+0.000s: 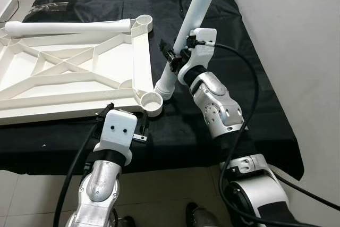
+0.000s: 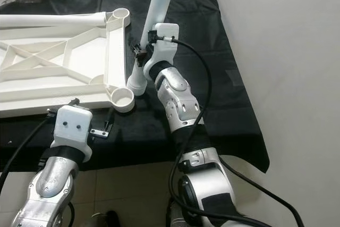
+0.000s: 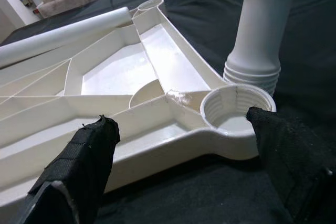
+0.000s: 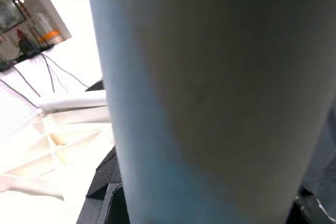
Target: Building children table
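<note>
right gripper (image 1: 177, 57) clamps leg (image 1: 187, 30), its end beside socket (image 1: 152, 101) | left gripper (image 3: 184, 145) wide, socket just ahead of its right finger | legs: 2, tabletop (image 1: 69, 73): 1

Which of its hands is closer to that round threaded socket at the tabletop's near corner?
Left. The left gripper is just short of the socket, open; the right gripper grips the leg beyond it.

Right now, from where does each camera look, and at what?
Left eye and right eye: on the head, looking down at the tabletop, both silver arms, right end effector holding the leg.
Left wrist: along its open black fingers toward the threaded socket.
Right wrist: close against the leg.
Head and left wrist share the socket and leg.
</note>
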You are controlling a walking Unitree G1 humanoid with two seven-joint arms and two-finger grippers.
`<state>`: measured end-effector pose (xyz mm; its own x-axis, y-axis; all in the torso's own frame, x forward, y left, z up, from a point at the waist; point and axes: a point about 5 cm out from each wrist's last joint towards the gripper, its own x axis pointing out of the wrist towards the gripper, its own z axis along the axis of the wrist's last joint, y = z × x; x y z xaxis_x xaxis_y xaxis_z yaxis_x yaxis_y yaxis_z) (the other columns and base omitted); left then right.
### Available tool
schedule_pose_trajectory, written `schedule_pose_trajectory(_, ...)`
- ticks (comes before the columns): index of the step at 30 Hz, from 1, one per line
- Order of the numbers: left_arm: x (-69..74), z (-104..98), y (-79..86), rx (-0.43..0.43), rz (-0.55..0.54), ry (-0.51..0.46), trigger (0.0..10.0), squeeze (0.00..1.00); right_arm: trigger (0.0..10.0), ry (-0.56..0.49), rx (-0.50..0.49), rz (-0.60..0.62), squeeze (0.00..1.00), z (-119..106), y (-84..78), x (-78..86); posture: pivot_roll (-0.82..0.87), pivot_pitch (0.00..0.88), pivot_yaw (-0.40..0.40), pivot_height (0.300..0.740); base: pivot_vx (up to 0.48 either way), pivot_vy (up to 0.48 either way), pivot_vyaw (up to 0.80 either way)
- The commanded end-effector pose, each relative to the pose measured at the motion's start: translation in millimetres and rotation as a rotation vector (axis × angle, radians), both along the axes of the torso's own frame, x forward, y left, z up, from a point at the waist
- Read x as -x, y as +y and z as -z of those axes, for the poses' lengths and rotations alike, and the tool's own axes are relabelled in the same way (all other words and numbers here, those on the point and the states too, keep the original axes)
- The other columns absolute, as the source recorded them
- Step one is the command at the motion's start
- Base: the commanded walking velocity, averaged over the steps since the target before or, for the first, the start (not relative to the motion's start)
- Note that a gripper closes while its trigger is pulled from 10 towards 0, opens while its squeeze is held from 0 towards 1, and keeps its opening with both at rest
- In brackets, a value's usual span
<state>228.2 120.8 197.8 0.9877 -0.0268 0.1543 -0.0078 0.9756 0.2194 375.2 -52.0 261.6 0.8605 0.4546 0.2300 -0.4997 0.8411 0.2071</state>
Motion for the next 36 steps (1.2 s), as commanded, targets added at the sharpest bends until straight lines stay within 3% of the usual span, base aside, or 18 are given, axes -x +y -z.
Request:
schedule_pose_trajectory(1,-1.7,6.2,3.2,-0.010,-0.010,0.020,10.0,0.00,10.0,0.163,0.022,-0.047,0.00,35.1,8.6,1.0,0.01,0.194,-0.014,0.740,0.000,0.000,0.00)
schedule_pose_trajectory(3,-2.8,8.6,2.0,-0.008,-0.006,0.018,10.0,0.00,10.0,0.146,0.085,0.065,0.00,32.9,-5.0,-2.4,0.02,0.173,-0.007,0.740,0.000,0.000,0.00)
schedule_pose_trajectory(4,-2.8,8.6,2.0,-0.008,-0.006,0.018,10.0,0.00,10.0,0.146,0.085,0.065,0.00,32.9,-5.0,-2.4,0.02,0.173,-0.007,0.740,0.000,0.000,0.00)
schedule_pose_trajectory(5,-2.9,11.2,0.9,-0.005,0.002,0.020,10.0,0.00,10.0,0.117,0.095,0.169,0.00,26.7,-19.1,-5.7,0.02,0.156,0.002,0.740,0.000,0.000,0.00)
schedule_pose_trajectory(6,-2.7,12.1,0.6,-0.004,0.004,0.023,10.0,0.00,10.0,0.102,0.071,0.190,0.00,23.7,-23.9,-7.0,0.02,0.156,0.002,0.740,0.000,0.000,0.00)
schedule_pose_trajectory(8,-2.7,12.1,0.6,-0.004,0.004,0.023,10.0,0.00,10.0,0.102,0.071,0.190,0.00,23.7,-23.9,-7.0,0.02,0.156,0.002,0.740,0.000,0.000,0.00)
schedule_pose_trajectory(10,-2.7,14.4,-0.6,0.000,0.014,0.029,10.0,0.00,10.0,0.043,0.025,0.163,0.00,18.0,-34.0,-8.6,0.02,0.130,0.016,0.740,0.000,0.000,0.00)
schedule_pose_trajectory(12,-2.5,16.1,-2.2,0.002,0.025,0.033,10.0,0.00,10.0,-0.032,0.051,0.168,0.00,17.5,-44.3,-7.4,0.02,0.119,0.024,0.740,0.000,0.000,0.00)
schedule_pose_trajectory(16,-2.4,16.7,-5.0,0.012,0.037,0.035,10.0,0.00,10.0,-0.059,0.044,0.154,0.00,16.4,-51.4,-7.4,0.02,0.103,0.031,0.740,0.000,0.000,0.00)
schedule_pose_trajectory(19,-1.6,16.8,-9.5,0.018,0.058,0.029,10.0,0.00,10.0,-0.097,-0.006,0.125,0.00,5.9,-57.5,-10.0,0.03,0.096,0.031,0.740,0.000,0.000,0.00)
schedule_pose_trajectory(25,1.5,18.8,-12.1,0.025,0.069,0.036,10.0,0.00,10.0,-0.151,-0.010,0.082,0.00,-8.5,-64.9,-16.5,0.03,0.091,0.036,0.740,0.000,0.000,0.00)
schedule_pose_trajectory(28,6.8,20.5,-13.8,0.032,0.073,0.045,10.0,0.00,10.0,-0.183,-0.006,-0.044,0.00,-23.8,-66.4,-23.7,0.04,0.103,0.025,0.740,0.000,0.000,0.00)
schedule_pose_trajectory(30,6.8,20.5,-13.8,0.032,0.073,0.045,10.0,0.00,10.0,-0.183,-0.006,-0.044,0.00,-23.8,-66.4,-23.7,0.04,0.103,0.025,0.740,0.000,0.000,0.00)
schedule_pose_trajectory(31,9.6,21.0,-13.9,0.037,0.072,0.047,10.0,0.00,10.0,-0.186,0.008,-0.124,0.00,-27.0,-62.0,-25.7,0.04,0.110,0.022,0.740,0.000,0.000,0.00)
schedule_pose_trajectory(32,15.5,19.5,-16.0,0.041,0.076,0.048,10.0,0.00,10.0,-0.181,0.015,-0.355,0.00,-29.8,-41.7,-24.6,0.06,0.139,0.008,0.740,0.000,0.000,0.00)
schedule_pose_trajectory(34,15.5,19.5,-16.0,0.041,0.076,0.048,10.0,0.00,10.0,-0.181,0.015,-0.355,0.00,-29.8,-41.7,-24.6,0.06,0.139,0.008,0.740,0.000,0.000,0.00)
schedule_pose_trajectory(36,22.4,16.0,-19.7,0.050,0.081,0.047,10.0,0.00,10.0,-0.181,0.026,-0.560,0.00,-30.7,-27.2,-19.3,0.08,0.184,-0.003,0.740,0.000,0.000,0.00)
